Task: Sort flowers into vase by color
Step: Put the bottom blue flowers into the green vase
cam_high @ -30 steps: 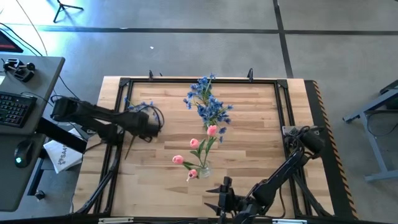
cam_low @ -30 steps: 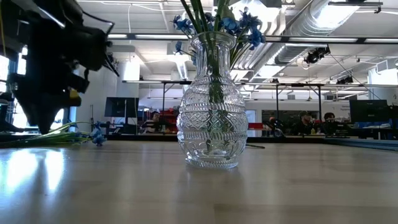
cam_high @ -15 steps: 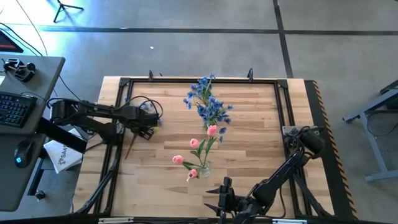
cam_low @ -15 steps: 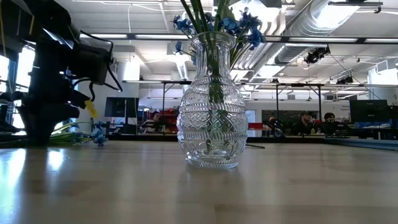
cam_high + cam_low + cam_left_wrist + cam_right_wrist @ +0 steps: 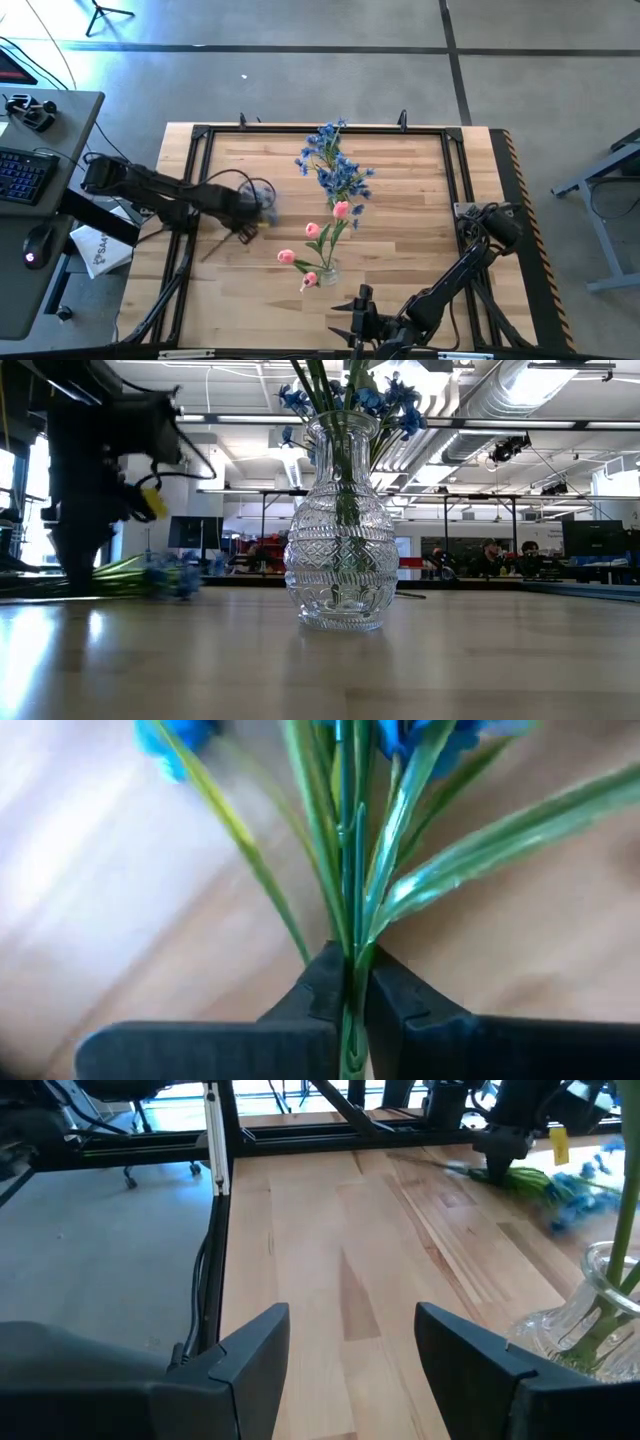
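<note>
A spray of small blue blossoms point(image 5: 265, 196) on a thin green stem sits in my left gripper point(image 5: 244, 216), at the table's left middle; the gripper is shut on it. In the low view the spray point(image 5: 165, 574) shows low over the table. A clear glass vase point(image 5: 327, 270) at the near middle holds pink tulips point(image 5: 340, 210). Behind them stands a bunch of blue flowers point(image 5: 335, 168), held in a patterned glass vase point(image 5: 340, 550). My right gripper point(image 5: 360, 305) waits open at the near edge. My left gripper pinches the spray's green stem point(image 5: 346, 948) between its two fingers point(image 5: 322, 992), just below where the leaves fan out. The fingers come from above, pointing down, and lie across the stem. Leaves and blossoms reach out beyond the fingertips; whether the spray touches the table I cannot tell.
A black frame point(image 5: 320, 130) runs along the table's edges. A desk with a keyboard point(image 5: 20, 170) stands off the left side. Bare wood point(image 5: 410, 220) lies between the vases and the right rail.
My left gripper has gone toward the table's right and near edges. The blue spray, which lay at the far left, has shifted with it toward the vases, blossoms leading.
</note>
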Motion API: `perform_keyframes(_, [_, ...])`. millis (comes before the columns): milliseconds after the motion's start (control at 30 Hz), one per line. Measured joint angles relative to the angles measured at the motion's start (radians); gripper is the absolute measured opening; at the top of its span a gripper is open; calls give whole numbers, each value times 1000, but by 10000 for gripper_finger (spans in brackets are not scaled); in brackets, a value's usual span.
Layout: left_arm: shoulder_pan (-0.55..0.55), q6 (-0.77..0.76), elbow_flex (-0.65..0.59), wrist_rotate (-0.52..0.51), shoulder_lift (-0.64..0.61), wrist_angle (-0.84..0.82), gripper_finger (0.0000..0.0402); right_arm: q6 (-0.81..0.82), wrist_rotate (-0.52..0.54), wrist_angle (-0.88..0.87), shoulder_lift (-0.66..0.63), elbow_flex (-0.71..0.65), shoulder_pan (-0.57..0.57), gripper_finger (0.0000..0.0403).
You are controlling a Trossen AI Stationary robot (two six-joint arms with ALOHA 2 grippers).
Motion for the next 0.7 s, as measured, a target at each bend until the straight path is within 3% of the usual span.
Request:
perform_keyframes(167, [-100, 47, 30, -38, 0, 169, 15, 0, 0, 0, 0, 0, 0, 213])
perform_keyframes(333, [-165, 23, 55, -206, -54, 178, 9, 46, -107, -96, -9, 0, 19, 213])
perform_keyframes(467, [-184, 45, 67, -253, -169, 192, 7, 249, -126, -250, -36, -1, 67, 213])
perform_keyframes(533, [-198, 76, 80, -288, -248, 196, 7, 309, -87, -298, -45, -1, 87, 213])
perform_keyframes(700, [-257, 250, 132, -354, -453, 349, 6, 337, 6, -312, -45, -1, 105, 213])
